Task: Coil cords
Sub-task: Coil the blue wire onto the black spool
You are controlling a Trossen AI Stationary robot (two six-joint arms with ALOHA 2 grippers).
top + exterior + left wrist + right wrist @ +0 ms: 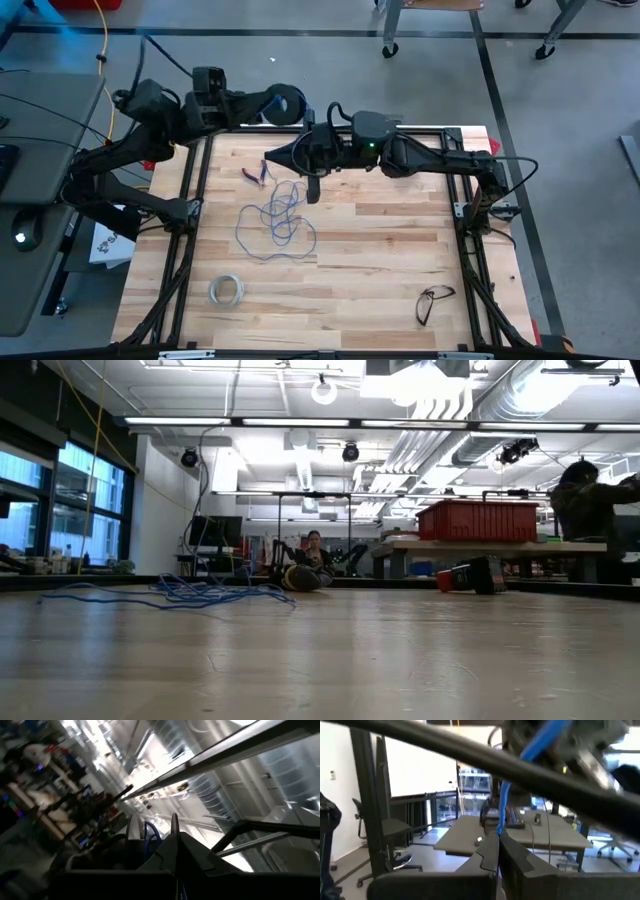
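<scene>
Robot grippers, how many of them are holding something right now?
2. The left gripper, raised at the table's far edge, is shut on the small round dark spool. The right gripper, just nearer, pinches the thin bluish-grey wire.

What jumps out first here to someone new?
The loose tangle of thin blue wire sprawled mid-table. Just behind it, at the table's far edge, both arms meet: the left gripper shut on the dark spool, the right gripper shut on a strand of that wire. Glasses and a whitish tape ring lie at the near edge.
</scene>
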